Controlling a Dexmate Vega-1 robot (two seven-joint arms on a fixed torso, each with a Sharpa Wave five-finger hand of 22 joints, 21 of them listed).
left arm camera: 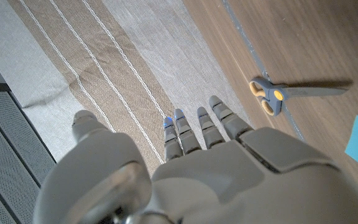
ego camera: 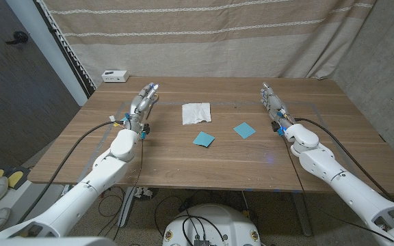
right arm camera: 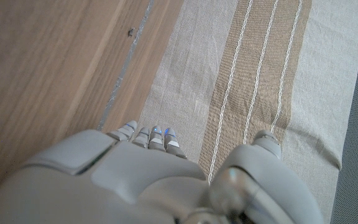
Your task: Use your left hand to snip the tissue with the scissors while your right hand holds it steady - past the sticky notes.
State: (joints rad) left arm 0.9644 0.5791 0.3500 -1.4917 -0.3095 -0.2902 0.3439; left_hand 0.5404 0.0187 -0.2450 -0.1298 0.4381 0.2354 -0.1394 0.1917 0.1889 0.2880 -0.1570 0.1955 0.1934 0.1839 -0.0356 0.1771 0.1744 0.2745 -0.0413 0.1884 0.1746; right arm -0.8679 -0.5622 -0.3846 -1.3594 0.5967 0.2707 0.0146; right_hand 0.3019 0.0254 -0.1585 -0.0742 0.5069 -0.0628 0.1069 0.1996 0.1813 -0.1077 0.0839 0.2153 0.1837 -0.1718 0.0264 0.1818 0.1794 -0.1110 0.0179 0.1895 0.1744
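On wood — square white tissue (ego camera: 196, 113)

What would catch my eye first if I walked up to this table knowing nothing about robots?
Probably the two white robot arms reaching in from the near corners, the left hand and right hand both holding nothing, out near the table's sides. Between them a white tissue lies mid-table, with two blue sticky notes nearer the robot. The left wrist view shows scissors with yellow-lined handles lying on the wood.
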